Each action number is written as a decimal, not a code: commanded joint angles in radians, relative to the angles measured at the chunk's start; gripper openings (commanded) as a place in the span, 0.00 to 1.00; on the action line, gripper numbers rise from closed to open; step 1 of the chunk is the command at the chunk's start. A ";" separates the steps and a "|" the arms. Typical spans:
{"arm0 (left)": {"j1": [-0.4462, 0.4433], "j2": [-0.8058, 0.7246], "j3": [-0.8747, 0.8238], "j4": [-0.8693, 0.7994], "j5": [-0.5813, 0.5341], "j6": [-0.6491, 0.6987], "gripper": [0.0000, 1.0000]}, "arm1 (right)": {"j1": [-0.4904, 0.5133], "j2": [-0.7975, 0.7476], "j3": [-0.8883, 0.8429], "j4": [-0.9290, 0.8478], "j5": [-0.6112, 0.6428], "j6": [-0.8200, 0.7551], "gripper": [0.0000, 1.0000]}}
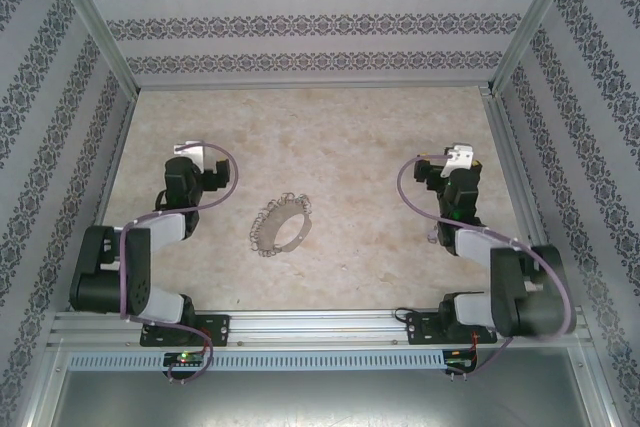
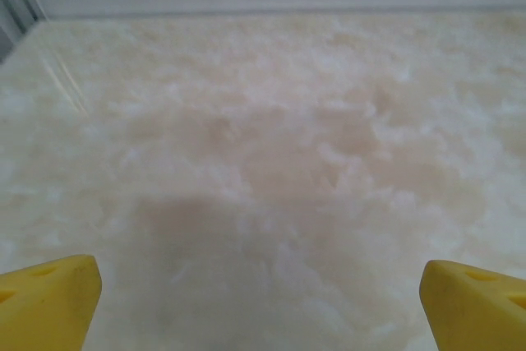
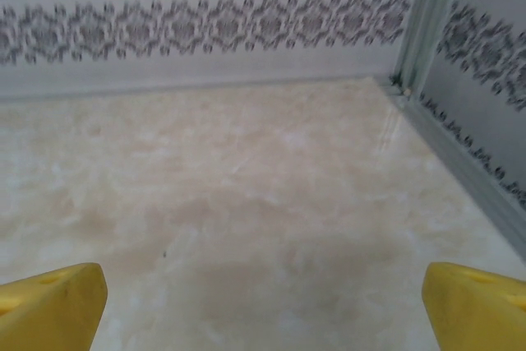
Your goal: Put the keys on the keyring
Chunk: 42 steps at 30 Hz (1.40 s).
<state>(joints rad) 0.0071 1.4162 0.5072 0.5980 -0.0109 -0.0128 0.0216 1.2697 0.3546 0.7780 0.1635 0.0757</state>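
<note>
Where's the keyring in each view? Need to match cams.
Top external: keyring flat on the tabletop, just left of centre.
Left wrist: marbled tabletop ahead of the open left end effector.
Right wrist: tabletop and far right corner post ahead of the open right end effector.
Shared landmark: the patterned back wall.

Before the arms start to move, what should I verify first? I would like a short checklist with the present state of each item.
1. Left tool open: ok, its yellow fingers stand wide apart with nothing between them.
2. Right tool open: ok, wide apart and holding nothing.
3. Keyring found: ok, it lies on the table between the two arms, apart from both tools.
4. Key found: cannot tell, I can pick out nothing as a key.
5. Small loops on the keyring's rim free of tangles: cannot tell, too small.
</note>
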 commanded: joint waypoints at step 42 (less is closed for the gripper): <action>-0.541 -0.040 0.556 -1.175 0.146 -0.181 0.87 | 0.476 -0.050 0.274 -0.952 -0.169 0.504 0.98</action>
<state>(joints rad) -0.5114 1.3365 1.0092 -0.4953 0.1837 -0.2848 0.4953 1.2377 0.5995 -0.0536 -0.1192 0.5732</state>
